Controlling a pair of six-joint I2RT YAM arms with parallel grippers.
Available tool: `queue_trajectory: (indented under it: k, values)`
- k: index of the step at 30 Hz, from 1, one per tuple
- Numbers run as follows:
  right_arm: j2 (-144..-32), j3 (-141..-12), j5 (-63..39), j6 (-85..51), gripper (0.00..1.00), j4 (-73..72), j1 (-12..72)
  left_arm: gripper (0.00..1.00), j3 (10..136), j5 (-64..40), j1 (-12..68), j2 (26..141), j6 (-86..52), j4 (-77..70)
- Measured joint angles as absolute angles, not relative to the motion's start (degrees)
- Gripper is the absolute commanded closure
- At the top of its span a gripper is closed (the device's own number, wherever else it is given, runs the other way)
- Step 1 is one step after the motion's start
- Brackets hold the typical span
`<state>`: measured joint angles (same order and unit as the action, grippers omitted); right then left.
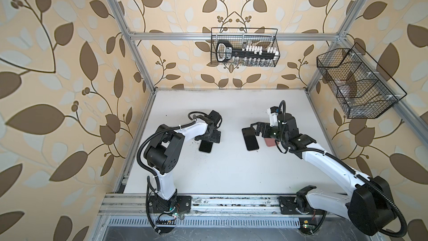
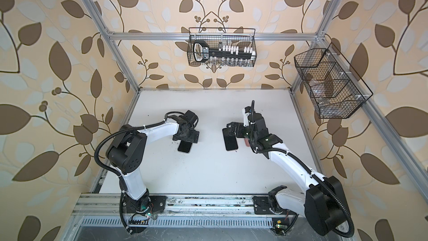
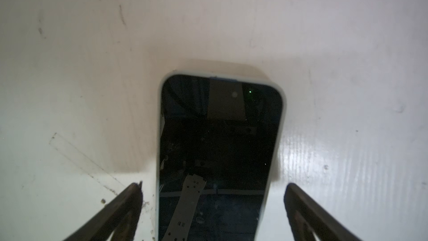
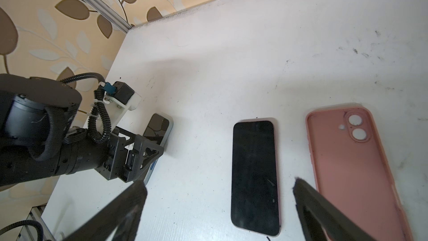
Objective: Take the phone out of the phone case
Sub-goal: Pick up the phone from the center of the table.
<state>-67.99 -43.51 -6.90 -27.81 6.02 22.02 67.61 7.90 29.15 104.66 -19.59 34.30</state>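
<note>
The white table (image 1: 220, 172) carries everything. Both grippers stand spread wide and grip nothing. Seen in a top view, the left gripper (image 1: 209, 139) is at 9 o'clock from the table's middle and the right gripper (image 1: 254, 128) at 3 o'clock. The pink phone case (image 4: 347, 170) lies empty and flat. The phone (image 4: 254, 177) lies screen up just beside it, at its 9 o'clock, apart from it. A second phone (image 3: 220, 140), in a pale case (image 3: 283, 103), lies between the left fingers (image 3: 120, 205), untouched.
</note>
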Motion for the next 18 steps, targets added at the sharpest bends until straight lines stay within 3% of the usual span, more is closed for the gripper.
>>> queue_trajectory:
  k: [18]
  values:
    - [-67.99,-43.38,-7.09,-27.79,0.00,6.04,21.58,0.09,67.61,7.90,28.75,106.26,-18.57,33.10]
